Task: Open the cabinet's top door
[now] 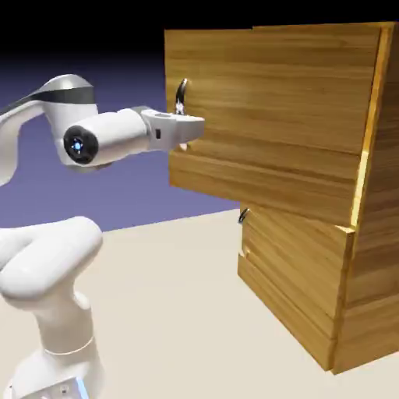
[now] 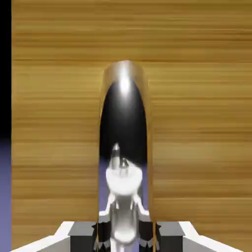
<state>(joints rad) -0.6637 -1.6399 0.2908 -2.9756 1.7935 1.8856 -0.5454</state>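
End effector: the white two-finger gripper with grey tips (image 2: pixel 125 237) is closed around the handle, one finger on each side of the bar.
Curved, glossy silver bar handle (image 2: pixel 125 74): between the fingertips, its arched upper part extending ahead of them in the hand view.
Top door, a large panel of golden-brown, horizontally grained wood (image 1: pixel 273 109): directly in front of the gripper, its free edge beside the fingers and its hinged edge well apart from them, toward the exterior view's right.
Tall golden-brown wooden cabinet body (image 1: pixel 378 273): beyond the door, on the far side of it from the gripper.
Lower wooden front panel (image 1: pixel 292 273): below the gripper and farther back than the top door's free edge; apparently closed.
Done: handle reached and gripped; door ajar, standing out at an angle from the lower panel, with a bright strip along its hinged side.
Remaining: judged to be a wider swing, the gripper drawing the free edge around the hinge in an arc while keeping its hold.
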